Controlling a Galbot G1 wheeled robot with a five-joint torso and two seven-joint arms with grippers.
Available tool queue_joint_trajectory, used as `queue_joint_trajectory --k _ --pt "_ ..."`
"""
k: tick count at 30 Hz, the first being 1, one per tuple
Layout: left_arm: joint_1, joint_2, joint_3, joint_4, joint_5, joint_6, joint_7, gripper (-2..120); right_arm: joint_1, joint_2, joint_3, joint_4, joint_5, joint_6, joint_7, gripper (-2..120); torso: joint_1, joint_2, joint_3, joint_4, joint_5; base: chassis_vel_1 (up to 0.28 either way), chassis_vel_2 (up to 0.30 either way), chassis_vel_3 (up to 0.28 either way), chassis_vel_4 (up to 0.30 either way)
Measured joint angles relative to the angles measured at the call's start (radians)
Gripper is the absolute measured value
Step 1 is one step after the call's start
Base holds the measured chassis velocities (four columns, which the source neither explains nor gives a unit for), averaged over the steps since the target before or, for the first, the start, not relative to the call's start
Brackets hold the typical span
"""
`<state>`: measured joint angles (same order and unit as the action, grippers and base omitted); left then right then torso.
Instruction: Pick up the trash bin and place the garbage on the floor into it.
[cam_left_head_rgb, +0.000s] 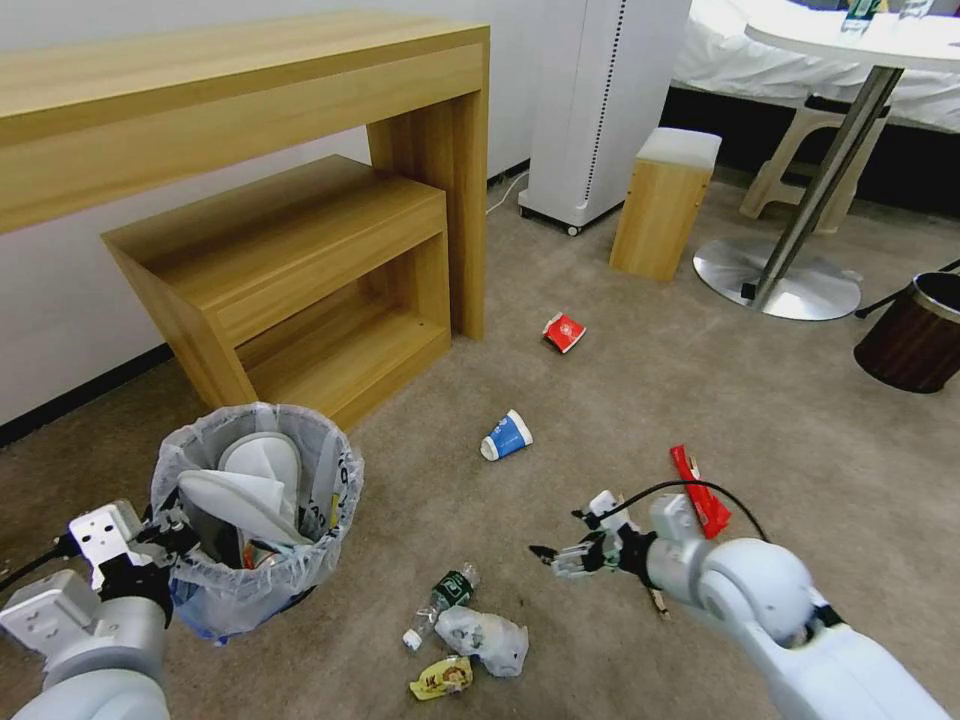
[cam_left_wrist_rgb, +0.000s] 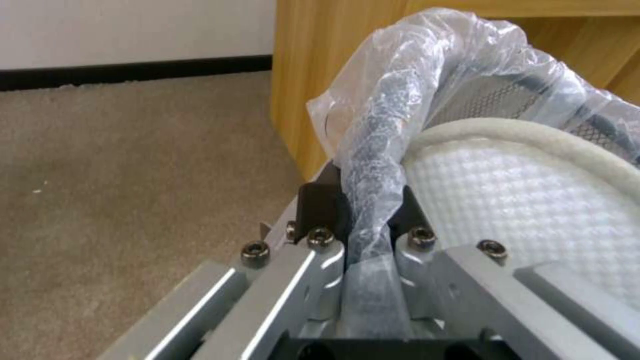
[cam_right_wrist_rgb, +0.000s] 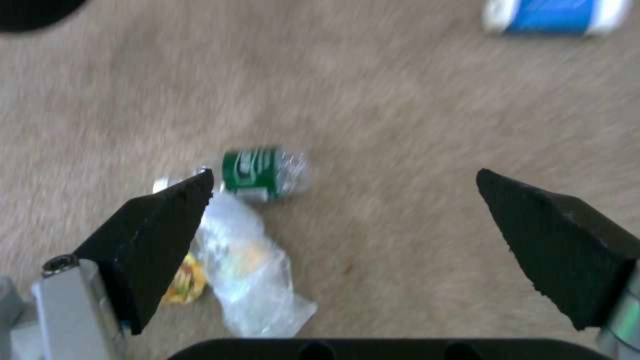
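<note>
The trash bin (cam_left_head_rgb: 290, 570), black with a crinkly whitish bag, hangs just above the floor (cam_left_head_rgb: 600, 420) at my lower left. White slippers (cam_left_head_rgb: 255, 478) stick out of it. My left gripper (cam_left_head_rgb: 172, 532) is shut on the bin's bagged rim (cam_left_wrist_rgb: 370, 200), beside a slipper (cam_left_wrist_rgb: 520, 200). My right gripper (cam_left_head_rgb: 562, 556) hovers open over the carpet, its jaws wide apart (cam_right_wrist_rgb: 345, 175). To its left and nearer to me lie a green-labelled bottle (cam_left_head_rgb: 447, 592) (cam_right_wrist_rgb: 263, 172), a clear crumpled bag (cam_left_head_rgb: 485, 640) (cam_right_wrist_rgb: 250, 272) and a yellow wrapper (cam_left_head_rgb: 440, 678) (cam_right_wrist_rgb: 183, 285).
More litter lies farther out: a blue cup (cam_left_head_rgb: 507, 436) (cam_right_wrist_rgb: 553, 15), a red cup (cam_left_head_rgb: 563, 332), a red wrapper (cam_left_head_rgb: 700, 492). A wooden desk (cam_left_head_rgb: 240, 90) with a nested bench (cam_left_head_rgb: 290, 240) stands left, a wooden stool (cam_left_head_rgb: 665, 205), table base (cam_left_head_rgb: 775, 280) and brown bin (cam_left_head_rgb: 915, 335) right.
</note>
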<state>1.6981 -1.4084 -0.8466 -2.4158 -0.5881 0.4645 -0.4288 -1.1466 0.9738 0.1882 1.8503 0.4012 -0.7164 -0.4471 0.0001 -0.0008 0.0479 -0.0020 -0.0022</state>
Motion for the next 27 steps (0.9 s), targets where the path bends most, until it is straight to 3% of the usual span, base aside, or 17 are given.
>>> queue_joint_trajectory --k 8,12,15,18,27 --pt "-0.003 -0.016 0.004 0.011 0.020 -0.002 0.000 3 0.086 0.025 -0.099 -0.137 -0.039 0.053 -0.107 100 0.000 0.000 0.000 -0.0001 0.0000 0.000 0.000 0.000 0.000" --pt "-0.006 -0.023 -0.002 0.017 0.024 -0.006 0.001 3 0.143 0.111 -0.184 -0.268 -0.071 0.122 -0.172 100 0.000 0.000 0.000 -0.0002 -0.0003 0.000 0.000 0.000 0.000" --pt "-0.004 -0.022 -0.011 0.017 0.022 -0.007 0.001 3 0.163 0.205 -0.234 -0.353 -0.153 0.135 -0.178 100 0.000 0.000 0.000 0.0001 0.0000 0.000 0.000 0.000 0.000" --pt "-0.004 -0.015 -0.020 0.018 0.015 -0.007 0.001 3 0.170 0.248 -0.260 -0.393 -0.186 0.136 -0.177 100 0.000 0.000 0.000 0.0001 0.0003 0.000 0.000 0.000 0.000" --pt "-0.019 -0.015 -0.015 0.035 0.013 -0.008 0.000 3 0.151 0.232 -0.275 -0.393 -0.198 0.131 -0.165 100 0.000 0.000 0.000 -0.0001 0.0001 0.000 0.000 0.000 0.000"
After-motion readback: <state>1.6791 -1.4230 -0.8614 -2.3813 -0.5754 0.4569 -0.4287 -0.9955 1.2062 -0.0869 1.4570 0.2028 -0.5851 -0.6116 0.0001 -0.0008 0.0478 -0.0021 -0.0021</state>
